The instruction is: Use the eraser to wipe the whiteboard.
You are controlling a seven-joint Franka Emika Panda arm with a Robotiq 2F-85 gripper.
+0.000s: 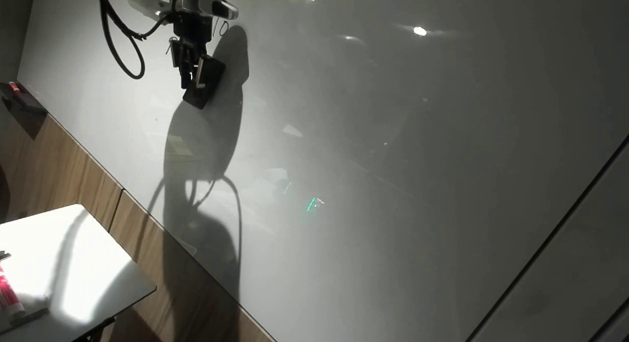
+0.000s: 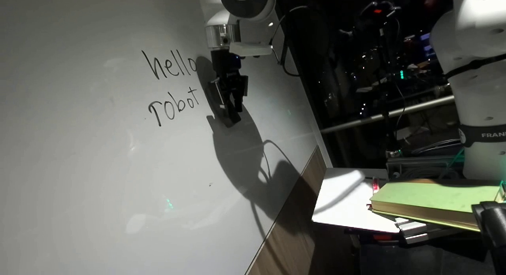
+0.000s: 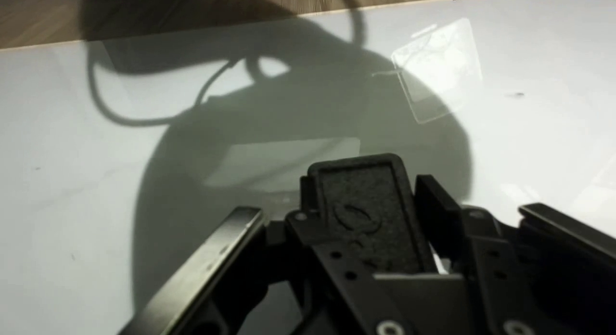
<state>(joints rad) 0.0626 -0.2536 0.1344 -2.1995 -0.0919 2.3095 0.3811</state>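
Starting at the left of an exterior view, we see the whiteboard [image 2: 87, 160] filling that whole side, glossy and grey-white with pale patches of light. Moving right, we read "hello robot" in dark handwriting [image 2: 170, 85], one word above the other. Just right of the words we find the claw [image 2: 231, 100] in front of the whiteboard, pointing down below the white arm [image 2: 219, 18]. It is closed on the eraser [image 3: 368, 205], whose dark lower end pokes out past the claw. A large shadow [image 2: 239, 160] spreads over the whiteboard beneath the claw and off to its right. Next comes a wood panel [image 2: 276, 243] along the whiteboard's lower edge, then the white-topped desk [image 2: 338, 210], with a thin red tube [image 2: 375, 184] on it. Beside the tube we see a thick green book [image 2: 431, 196], and at the far right a white robot body [image 2: 478, 93] with black bands.

In the wrist view, again from the left, we see one finger [image 3: 308, 195] against the eraser's side, then the eraser itself, a flat black block with an oval mark pressed into its face, then the other finger [image 3: 435, 214] along the opposite side. We cannot tell whether the eraser touches the whiteboard behind it.
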